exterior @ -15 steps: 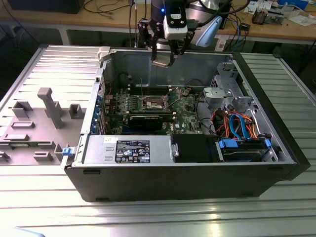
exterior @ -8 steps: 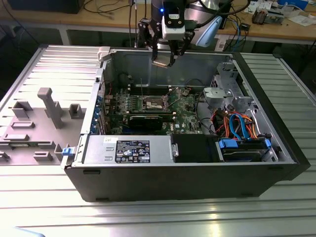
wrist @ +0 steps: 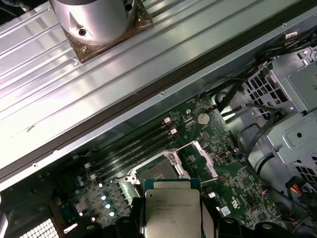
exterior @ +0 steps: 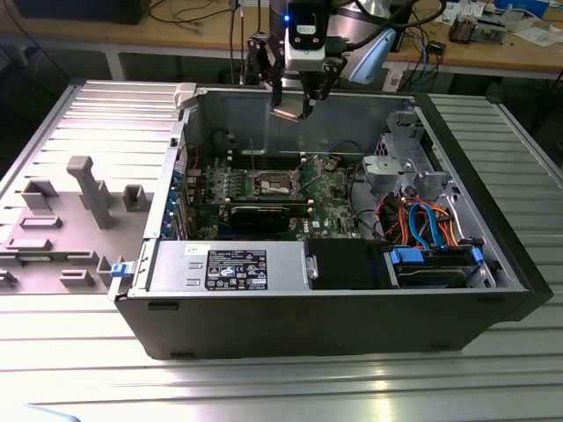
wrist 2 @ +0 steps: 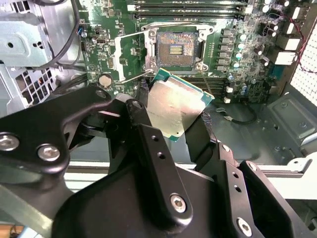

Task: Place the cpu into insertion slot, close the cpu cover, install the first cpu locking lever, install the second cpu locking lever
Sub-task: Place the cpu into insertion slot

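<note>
A ribbed metal counter [exterior: 264, 387] carries an open computer case [exterior: 352, 325] lying on its side, its interior facing up. On the exterior view's left, a grey fixture [exterior: 84, 207] with upright blocks sits on the counter beside the case. Inside the case, a green motherboard [exterior: 330, 189] covers the floor toward the rear. A silver power supply [exterior: 229, 268] lies along the near wall, and a drive cage [exterior: 435, 264] with blue parts and orange and blue cables fills the corner on the exterior view's right.

The arm reaches in over the rear wall of the case, and its hand [exterior: 295, 104] hangs above the motherboard. In the second wrist view the hand [wrist 2: 171, 119] is clenched on the cpu [wrist 2: 173, 106]. Its dark fingers [wrist 2: 141, 124] press against opposite edges, and the shiny metal top is tilted toward the camera. The cpu [wrist: 172, 210] is in the air, apart from the board, and lies just beside the insertion slot [wrist: 157, 173] in both wrist views. The insertion slot [wrist 2: 177, 49] is bare, with its dark centre and contact field exposed. The cpu cover [wrist: 204, 159] stands swung open at one side of the socket.
</note>
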{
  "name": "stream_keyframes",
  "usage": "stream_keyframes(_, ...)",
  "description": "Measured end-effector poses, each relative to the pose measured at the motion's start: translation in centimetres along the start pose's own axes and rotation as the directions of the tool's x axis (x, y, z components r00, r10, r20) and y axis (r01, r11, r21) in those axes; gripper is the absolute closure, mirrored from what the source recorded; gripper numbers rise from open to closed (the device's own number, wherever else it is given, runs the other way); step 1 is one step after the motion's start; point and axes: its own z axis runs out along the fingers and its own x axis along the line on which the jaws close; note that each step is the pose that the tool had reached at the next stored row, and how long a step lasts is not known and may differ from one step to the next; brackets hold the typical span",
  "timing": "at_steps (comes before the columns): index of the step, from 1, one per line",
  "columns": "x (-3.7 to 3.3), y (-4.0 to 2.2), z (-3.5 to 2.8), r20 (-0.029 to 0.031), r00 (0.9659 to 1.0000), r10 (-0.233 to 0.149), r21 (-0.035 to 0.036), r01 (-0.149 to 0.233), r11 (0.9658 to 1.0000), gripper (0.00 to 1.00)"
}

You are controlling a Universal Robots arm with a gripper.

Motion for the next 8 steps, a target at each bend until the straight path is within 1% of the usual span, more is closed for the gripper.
stream_keyframes(3,0.00,0.00,0.01,0.0021,0.9997,0.023,-0.0005,-0.023,0.9997,0.46)
stream_keyframes(4,0.00,0.00,0.02,0.0035,0.9992,0.040,-0.0008,-0.040,0.9992,0.46)
stream_keyframes(5,0.00,0.00,0.03,0.0052,0.9982,0.059,-0.0013,-0.059,0.9983,0.46)
stream_keyframes(8,0.00,0.00,0.06,0.0082,0.9955,0.094,-0.0023,-0.094,0.9956,0.46)
